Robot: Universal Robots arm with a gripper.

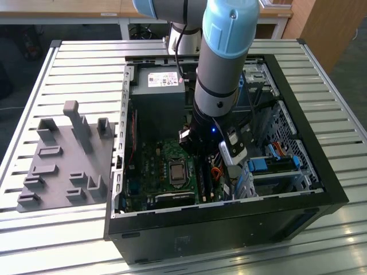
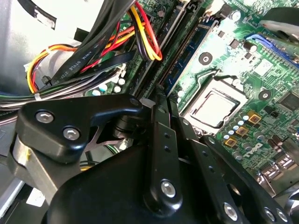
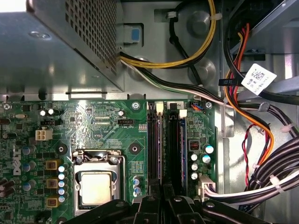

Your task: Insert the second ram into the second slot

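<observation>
Gripper (image 3: 162, 198): low over the memory slots, just beside the processor socket (image 3: 96, 186); whether it is apart, together or clamped on anything cannot be told.
Second ram (image 2: 189, 53): probably the blue stick standing on edge in a slot just beside the socket, its near end meeting the gripper's tip; whether it is fully seated cannot be told.
Handling (judgement): light, stiff and thin, but fragile. It is best held by the 2 flat faces near the top edge, clear of the contact edge, and pressed straight down without twisting.
Memory slots (image 3: 174, 149): dark parallel channels on the socket's side away from the board's edge connectors.
Cable bundle (image 3: 243, 93): beyond the slots from the socket.
Power supply (image 3: 70, 42): further from the gripper than the socket.
Computer case (image 1: 321, 172): encloses the socket and rests on the counter (image 1: 69, 63).
</observation>
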